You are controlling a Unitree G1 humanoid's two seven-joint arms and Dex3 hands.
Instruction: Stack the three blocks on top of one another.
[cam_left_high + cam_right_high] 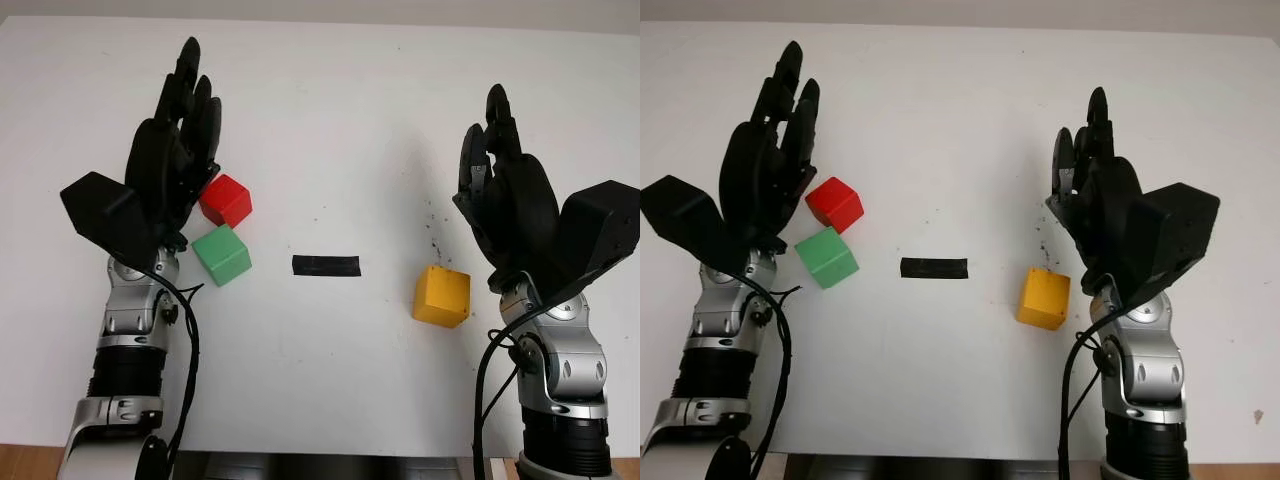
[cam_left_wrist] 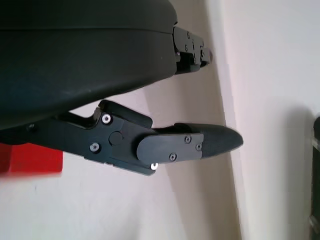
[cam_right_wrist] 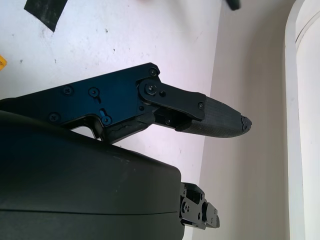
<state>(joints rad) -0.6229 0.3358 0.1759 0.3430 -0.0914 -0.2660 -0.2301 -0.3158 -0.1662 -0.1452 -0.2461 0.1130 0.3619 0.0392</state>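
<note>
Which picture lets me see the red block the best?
The left eye view shows the red block best: its top and sides are visible on the table, beside the open left hand and behind the green block. The right eye view shows it nearly as well. The left wrist view catches just a red edge.

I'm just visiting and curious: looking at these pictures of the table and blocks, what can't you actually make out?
- Red block: in the left wrist view, cut off by the picture's edge and the left hand.
- Yellow block: in the right wrist view, a mere sliver at the edge.
- Black strip on the table: too small to tell what it is.
- Right hand: its palm faces away.
</note>
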